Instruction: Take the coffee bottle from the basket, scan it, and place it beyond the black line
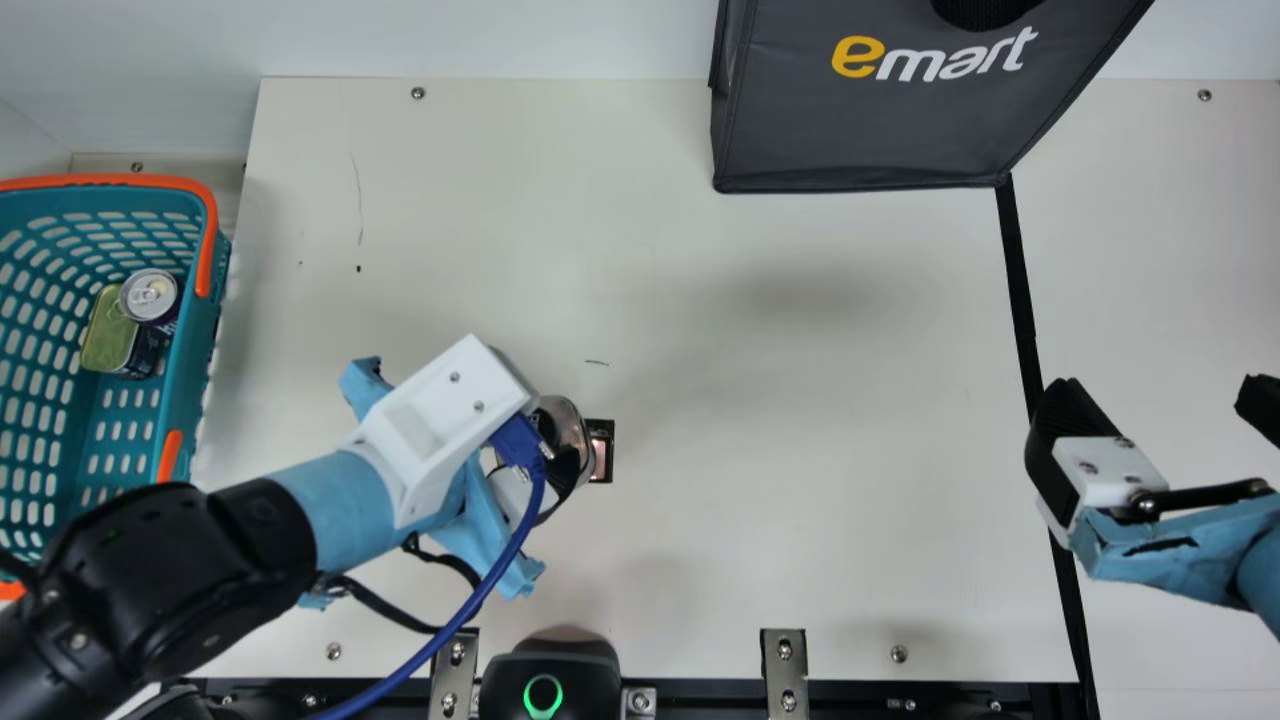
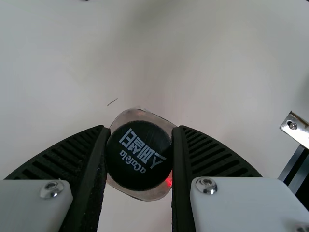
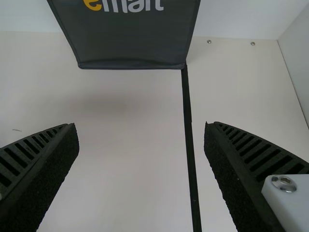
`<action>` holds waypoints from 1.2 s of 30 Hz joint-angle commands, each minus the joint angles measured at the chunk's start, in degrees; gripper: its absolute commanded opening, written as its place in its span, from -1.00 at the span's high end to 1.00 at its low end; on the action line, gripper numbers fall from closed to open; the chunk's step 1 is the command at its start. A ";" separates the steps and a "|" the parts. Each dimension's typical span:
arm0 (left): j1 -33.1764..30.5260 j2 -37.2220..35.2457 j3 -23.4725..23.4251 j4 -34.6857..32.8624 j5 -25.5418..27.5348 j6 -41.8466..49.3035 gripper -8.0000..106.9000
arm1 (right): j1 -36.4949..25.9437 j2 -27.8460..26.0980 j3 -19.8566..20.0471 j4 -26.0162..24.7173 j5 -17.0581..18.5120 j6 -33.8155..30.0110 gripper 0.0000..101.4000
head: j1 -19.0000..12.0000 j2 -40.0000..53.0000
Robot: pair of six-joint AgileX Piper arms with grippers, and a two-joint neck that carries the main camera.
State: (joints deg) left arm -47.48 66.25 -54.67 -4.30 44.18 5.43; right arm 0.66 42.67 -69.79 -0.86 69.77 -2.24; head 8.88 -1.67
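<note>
Gripped between the 2 fingers of my left pincer [image 2: 140, 127] is the coffee bottle [image 1: 575, 430], its long axis running out ahead of my wrist; the left wrist view gives its cap [image 2: 139, 159] and a red glow [image 2: 168, 181], the main view a green-ringed device [image 1: 545, 670], likely the scanner, nearby on my base side. Well off to that pincer's right runs the black line [image 1: 1020, 290], nearer my right pincer [image 1: 1160, 390], wide and empty.
</note>
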 commanded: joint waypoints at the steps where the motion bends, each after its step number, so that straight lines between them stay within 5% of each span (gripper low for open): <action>1: 1.30 -0.06 -0.72 -2.21 0.66 5.71 0.68 | 0.00 0.00 0.00 0.00 0.00 0.00 -0.79 | -0.96 0.09; 16: 7.87 0.83 -4.68 -10.56 3.86 18.59 0.68 | 0.00 0.00 0.00 0.00 0.00 0.00 -0.79 | -0.96 0.09; 36: 3.51 7.07 -10.36 -8.97 0.35 14.75 0.68 | 0.00 0.00 0.00 0.00 0.00 0.00 -0.79 | -0.96 0.09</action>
State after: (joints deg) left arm -43.66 72.89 -64.67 -13.44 44.63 20.42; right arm 0.66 42.67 -69.79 -0.86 69.77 -2.24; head 8.79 -1.67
